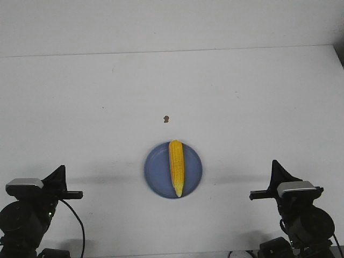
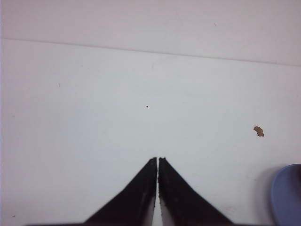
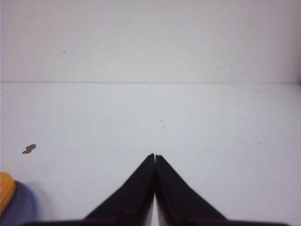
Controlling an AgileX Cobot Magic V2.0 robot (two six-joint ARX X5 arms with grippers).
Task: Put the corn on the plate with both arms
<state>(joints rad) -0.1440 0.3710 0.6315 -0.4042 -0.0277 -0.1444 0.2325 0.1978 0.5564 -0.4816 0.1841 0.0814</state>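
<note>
On the one periwinkle-blue plate [image 1: 156, 174] lies one corn cob [image 1: 176, 167], tip nearest. Two grippers, left [image 1: 60, 172] and right [image 1: 276, 165], flank it, both closed, empty.

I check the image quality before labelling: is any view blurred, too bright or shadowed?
Front view: even light, sharp corn, faint shadows beside the plate. Left wrist view: soft focus, plate edge blurred, left gripper dark. Right wrist view: pale, washed-out table, right gripper featureless black.
</note>
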